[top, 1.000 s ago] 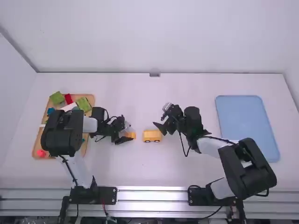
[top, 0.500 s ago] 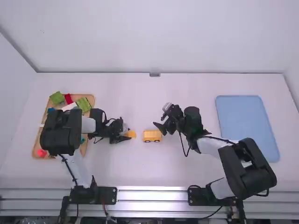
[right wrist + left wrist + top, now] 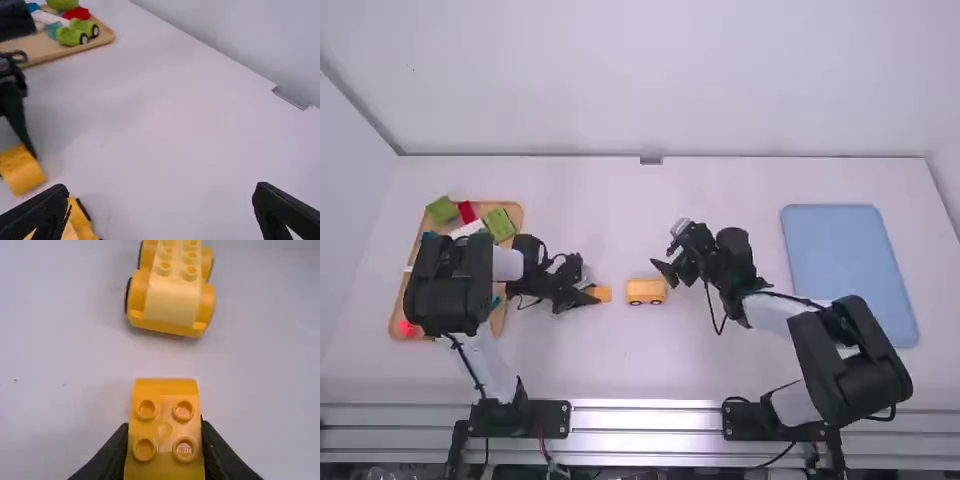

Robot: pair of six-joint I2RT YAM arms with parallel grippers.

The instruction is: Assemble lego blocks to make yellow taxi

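Arms: both your arm bases stand at the near edge of the worktop (image 3: pixel 720 370), left and right of the middle.
Left gripper (image 3: pixel 592 294): located left of the worktop's middle; jaws closed upon the yellow four-stud block, one finger at either side.
Yellow four-stud block (image 3: pixel 604 293): in your left gripper's grasp; studs face the left wrist camera, rounded end directed at the wheeled taxi body; a gap separates the two.
Wheeled taxi body (image 3: pixel 646 291): upright on its black wheels, near the worktop's middle, just right of the held block; pale yellow studded top seated on the darker yellow base.
Blue tray (image 3: pixel 847 270): lies towards the worktop's right edge, well apart from the yellow parts.
Right gripper (image 3: pixel 665 273): just beyond the taxi body, to its right; jaws released, fingers spread with nothing between them.
Wooden tray (image 3: pixel 499 318): lies near the worktop's left edge, partly covered from above by your left arm.
Tray contents, near to far: red-pink piece (image 3: pixel 408 328) at the near left corner; teal piece (image 3: pixel 497 301) by the right rim; white block (image 3: pixel 468 228); green wheeled block (image 3: pixel 500 223) at the far right corner; red block (image 3: pixel 467 212); green block (image 3: pixel 442 209) at the far left corner.
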